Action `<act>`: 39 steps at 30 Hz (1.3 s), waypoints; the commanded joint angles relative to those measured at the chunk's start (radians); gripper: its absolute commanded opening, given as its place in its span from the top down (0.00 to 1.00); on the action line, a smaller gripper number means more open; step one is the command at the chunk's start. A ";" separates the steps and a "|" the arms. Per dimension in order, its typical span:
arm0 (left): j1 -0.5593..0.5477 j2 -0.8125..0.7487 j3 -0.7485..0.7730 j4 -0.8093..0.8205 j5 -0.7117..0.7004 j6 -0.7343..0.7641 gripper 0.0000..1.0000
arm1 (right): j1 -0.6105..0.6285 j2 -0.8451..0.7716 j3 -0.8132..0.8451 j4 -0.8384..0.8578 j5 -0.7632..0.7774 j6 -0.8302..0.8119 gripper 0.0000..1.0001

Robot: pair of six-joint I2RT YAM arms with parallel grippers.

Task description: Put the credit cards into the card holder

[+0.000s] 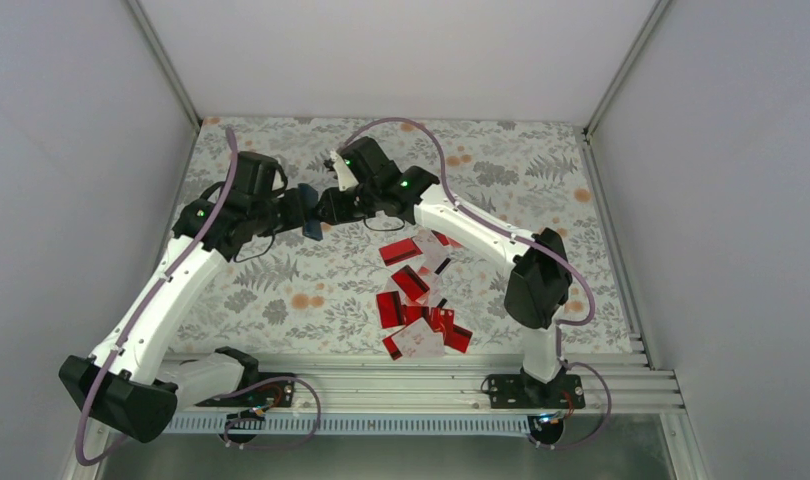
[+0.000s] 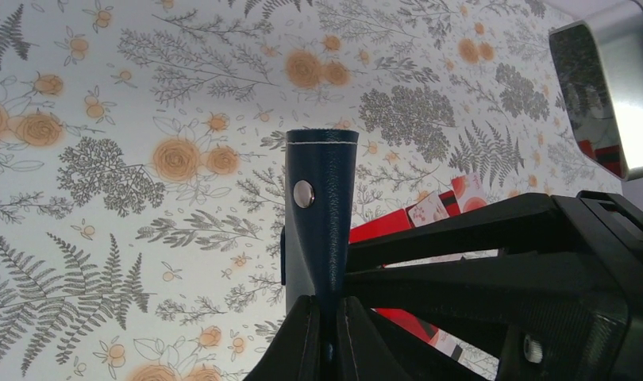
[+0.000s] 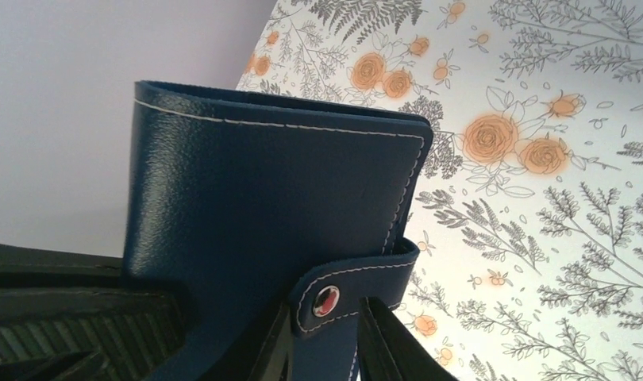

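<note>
Holding the card holder (image 2: 322,214) up in the air, over the far part of the table (image 1: 281,290), left of centre, btw. the two arms. Clamped at its lower edge by the left gripper (image 2: 328,325), jaws narrow and tight on the cover, approx. upright. On the other side, right gripper (image 3: 326,349) w/ fingers narrow, one on each side of the strap (image 3: 358,274) carrying the snap (image 3: 326,301). Cannot tell if pinching already or only just beside. Folded closed, snap apparently fastened, so not ready for cards yet.

Credit cards (image 1: 418,300) lying in a loose pile on the near-middle part of the table, well apart from the holder, some overlapping.

Handling, as judgement only: prob. light, w/ soft leather-like cover, bends easily, a bit smooth, so can twist or slip w/ a grip on one edge only. Better to take the strap tab close to the snap and pull away from the cover, left side holding the body firm. Cards prob. thin, stiff, slippery, flat on the table, so hard to pick. Best by an edge overhanging another card.
</note>
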 commanded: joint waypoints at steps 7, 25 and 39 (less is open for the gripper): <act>-0.020 -0.035 0.023 0.095 0.067 0.013 0.98 | 0.004 0.030 -0.022 -0.019 0.035 0.010 0.96; -0.021 -0.039 0.064 0.077 0.039 0.034 0.98 | 0.005 0.011 -0.022 -0.061 0.096 -0.002 0.96; -0.021 -0.065 0.035 0.044 0.009 0.032 0.98 | -0.054 -0.118 -0.298 -0.031 0.213 -0.029 0.96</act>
